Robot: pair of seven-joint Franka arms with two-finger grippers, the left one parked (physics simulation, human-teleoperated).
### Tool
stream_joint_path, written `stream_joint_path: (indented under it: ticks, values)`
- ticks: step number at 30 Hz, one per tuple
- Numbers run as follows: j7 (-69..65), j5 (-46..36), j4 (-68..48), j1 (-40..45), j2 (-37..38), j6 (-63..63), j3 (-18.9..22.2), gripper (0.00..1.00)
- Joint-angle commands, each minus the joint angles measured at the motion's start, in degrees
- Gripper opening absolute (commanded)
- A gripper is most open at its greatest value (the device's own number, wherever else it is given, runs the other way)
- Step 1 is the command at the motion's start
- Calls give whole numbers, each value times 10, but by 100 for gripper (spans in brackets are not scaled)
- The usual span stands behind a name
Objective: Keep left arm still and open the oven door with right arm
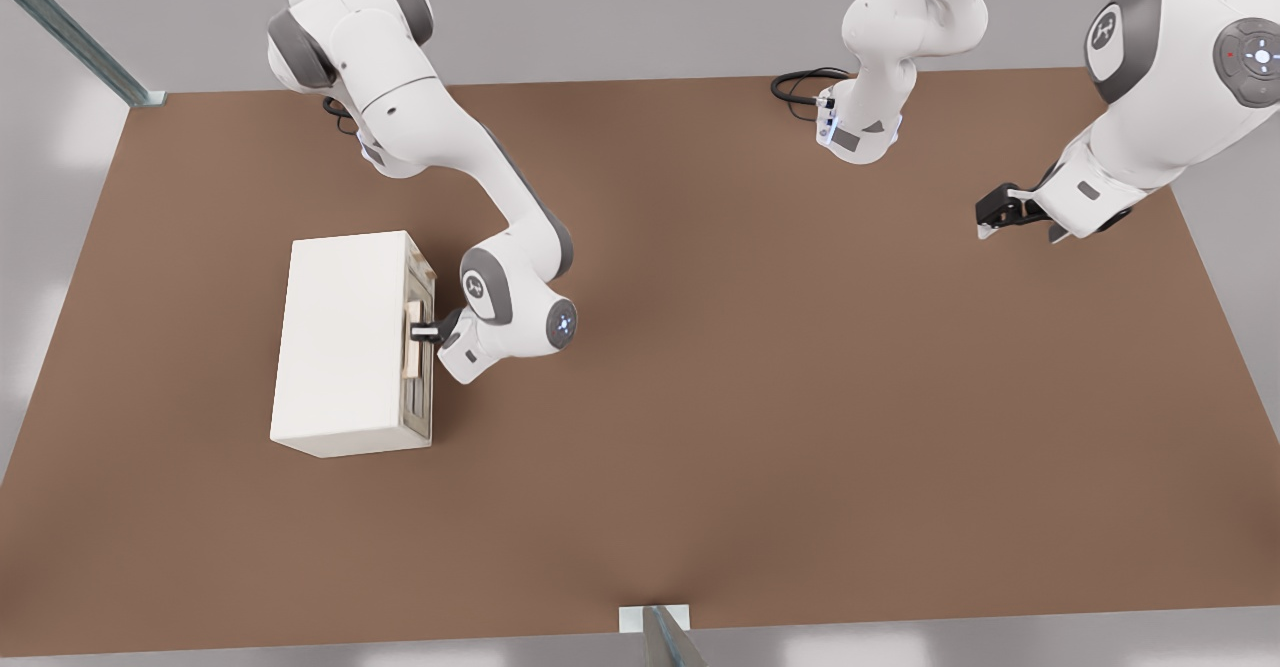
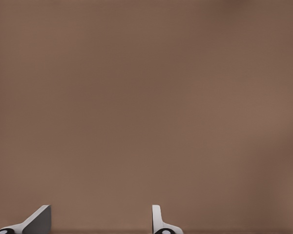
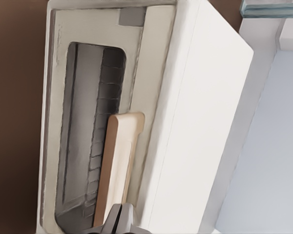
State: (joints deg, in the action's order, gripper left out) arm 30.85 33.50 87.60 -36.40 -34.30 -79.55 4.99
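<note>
I hold my black two-finger tool point(image 1: 420, 331) shut against the long pale beige bar handle point(image 3: 118, 168), ready to pull the cream oven's windowed door point(image 3: 83, 131) open.

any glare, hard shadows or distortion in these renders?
Front view: flat, even light, soft pale patches at the edges, wide-angle bend; gripper at the oven door handle. Right wrist view: no glare, door window dark. Left wrist view: plain brown table, featureless.

txt: none legible | labels/nos: none | oven door point(image 1: 420, 347), arms: no readable marks
</note>
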Motion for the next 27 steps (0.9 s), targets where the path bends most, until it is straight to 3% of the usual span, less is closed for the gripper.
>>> stream_joint_path:
  ticks: [1,18,22,23,24,26,27]
  values:
    - [72,0,-1,0,-1,-10,0,21]
    - [68,-5,-6,-5,-2,-3,-1,21]
    - [-32,-63,-112,-11,-9,34,-2,21]
    - [-127,-93,-129,1,-2,41,0,86]
    - [-262,-142,-162,58,-1,41,1,100]
    - [-488,-234,-244,164,13,84,2,100]
    - [-495,-282,-281,215,24,84,3,100]
